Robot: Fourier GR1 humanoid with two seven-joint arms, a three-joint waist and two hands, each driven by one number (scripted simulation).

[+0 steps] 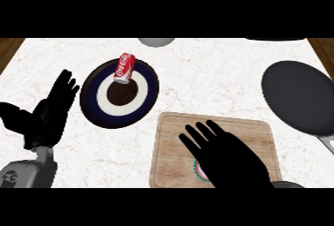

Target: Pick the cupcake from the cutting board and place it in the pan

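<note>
A wooden cutting board lies near the front of the counter. On it sits the cupcake, mostly hidden; only a teal wrapper edge and a bit of pink show under my right hand. That hand hovers over the board with straight, spread fingers, palm above the cupcake. The dark grey pan rests at the right, handle toward the front. My left hand stays open at the left edge, fingers up.
A dark blue and white plate stands left of the board with a red cola can lying on it. A grey rounded object sits at the back edge. Wooden counter edges show at both upper corners.
</note>
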